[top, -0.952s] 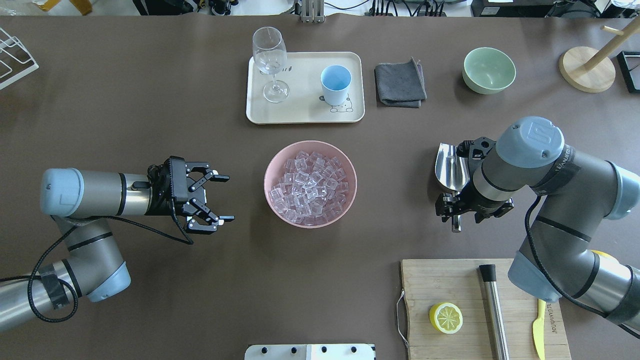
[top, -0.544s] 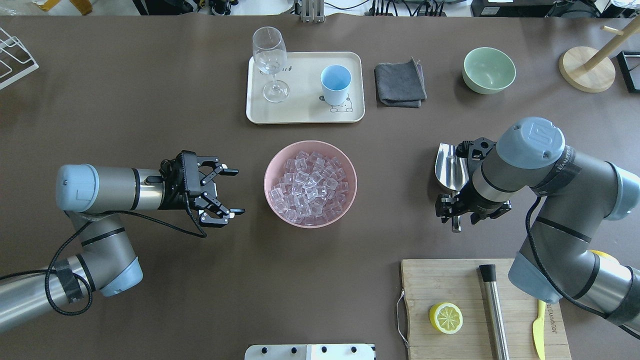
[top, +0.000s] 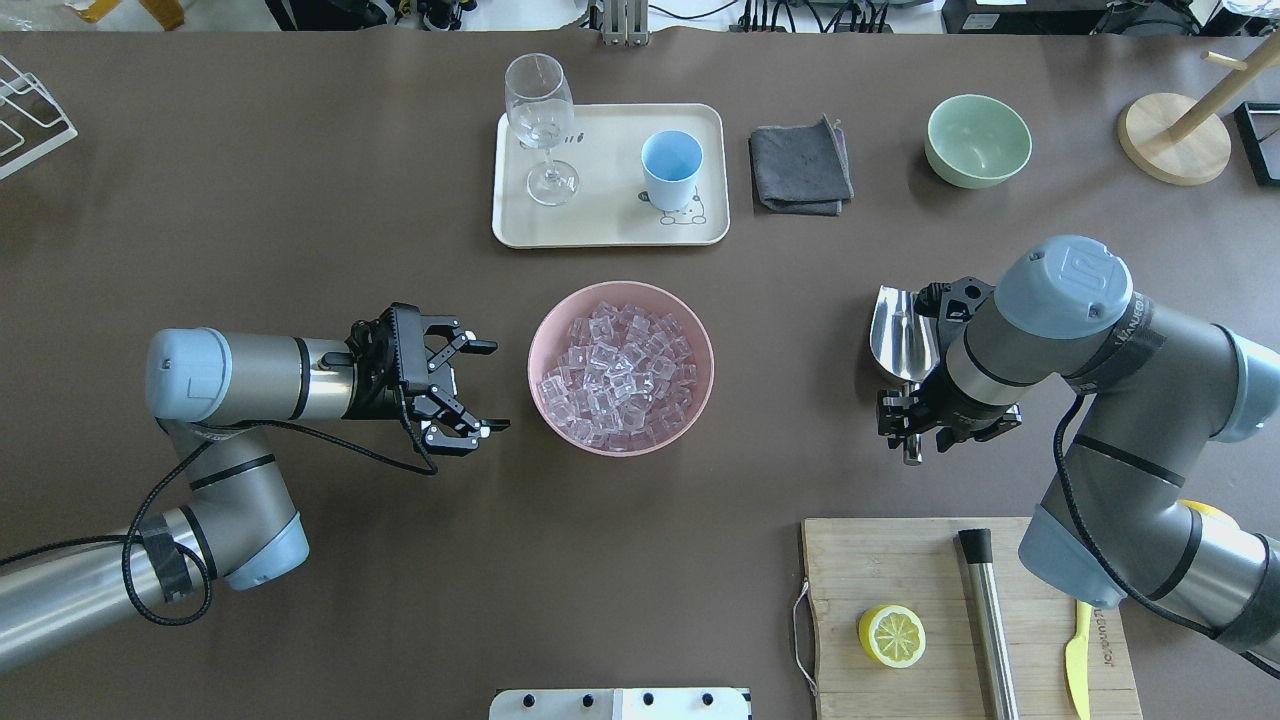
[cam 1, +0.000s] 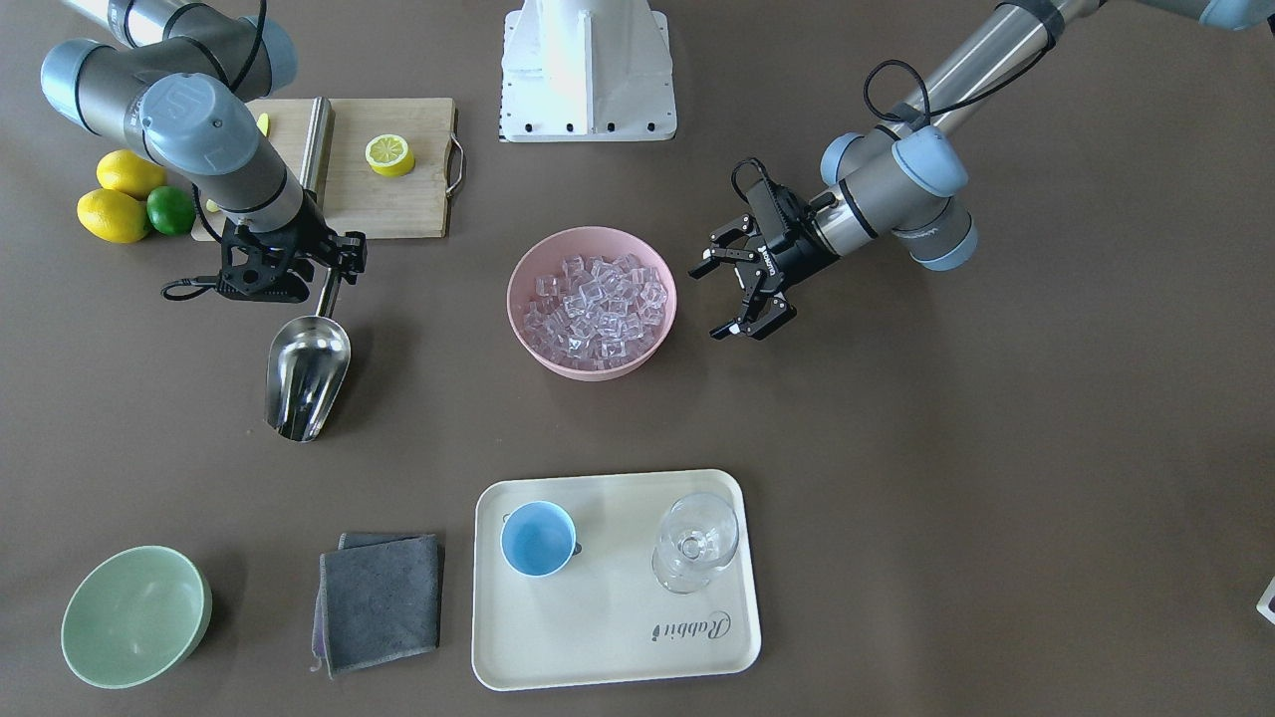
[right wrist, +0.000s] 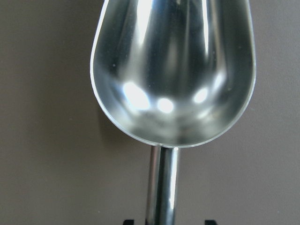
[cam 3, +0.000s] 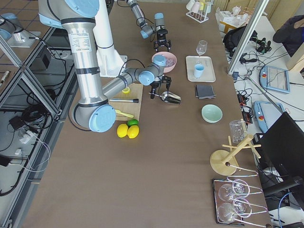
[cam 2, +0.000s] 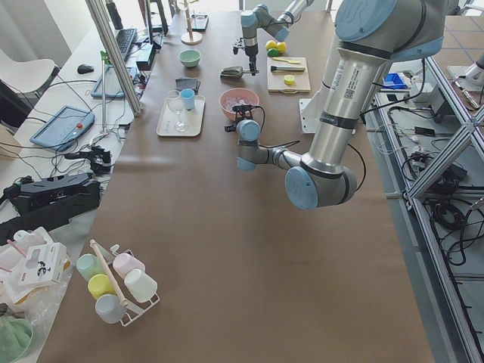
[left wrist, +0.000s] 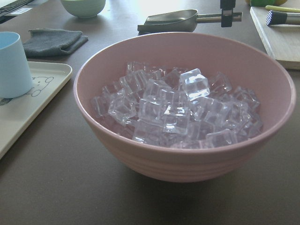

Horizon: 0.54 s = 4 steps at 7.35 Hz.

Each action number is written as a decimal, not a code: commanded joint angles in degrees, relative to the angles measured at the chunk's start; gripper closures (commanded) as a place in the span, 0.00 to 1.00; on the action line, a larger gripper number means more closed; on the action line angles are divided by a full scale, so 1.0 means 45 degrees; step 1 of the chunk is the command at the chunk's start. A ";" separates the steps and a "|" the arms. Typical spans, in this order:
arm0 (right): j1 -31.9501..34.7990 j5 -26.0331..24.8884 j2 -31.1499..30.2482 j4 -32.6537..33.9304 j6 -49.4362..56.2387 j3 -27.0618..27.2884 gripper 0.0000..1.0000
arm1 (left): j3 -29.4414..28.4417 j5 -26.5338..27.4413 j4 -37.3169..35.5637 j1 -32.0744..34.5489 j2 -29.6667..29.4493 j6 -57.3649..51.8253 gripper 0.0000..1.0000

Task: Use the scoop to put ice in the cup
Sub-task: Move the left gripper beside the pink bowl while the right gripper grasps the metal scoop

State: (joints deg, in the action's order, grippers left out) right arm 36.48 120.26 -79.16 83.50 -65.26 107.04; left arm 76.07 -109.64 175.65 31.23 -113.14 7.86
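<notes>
The ice (top: 620, 375) fills a pink bowl (top: 537, 345) at the table's middle and shows close up in the left wrist view (left wrist: 178, 108). The light-blue cup (top: 671, 165) stands empty on a cream tray (top: 600, 225) behind the bowl. The steel scoop (top: 902, 330) lies empty on the table to the bowl's right. My right gripper (top: 912, 420) is over its handle; the right wrist view shows the scoop (right wrist: 173, 70) with a fingertip on each side of the handle, not touching it. My left gripper (top: 500, 386) is open and empty just left of the bowl.
A stemmed glass (top: 540, 120) shares the tray. A grey cloth (top: 800, 168) and a pale green bowl (top: 977, 140) lie at the back right. A cutting board (top: 900, 560) at the front right holds a lemon half (top: 892, 635), a steel cylinder (top: 985, 620) and a yellow knife (top: 1077, 660).
My left arm has moved right, bringing its open gripper closer to the pink bowl. My right gripper has stayed over the scoop's handle.
</notes>
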 commanded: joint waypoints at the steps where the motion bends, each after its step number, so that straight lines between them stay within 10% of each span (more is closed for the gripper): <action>1: -0.0020 -0.0025 0.0032 0.0000 -0.0301 -0.0037 0.43 | -0.0418 0.0008 -0.0049 -0.0025 -0.0324 0.0031 0.02; 4: -0.0039 -0.0006 0.0071 0.0019 -0.0616 -0.0018 0.44 | -0.0517 0.0028 -0.0127 -0.0025 -0.0501 0.0051 0.02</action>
State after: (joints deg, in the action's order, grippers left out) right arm 36.34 120.22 -78.91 83.53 -67.29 106.89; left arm 74.21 -109.45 175.18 31.12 -114.95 8.04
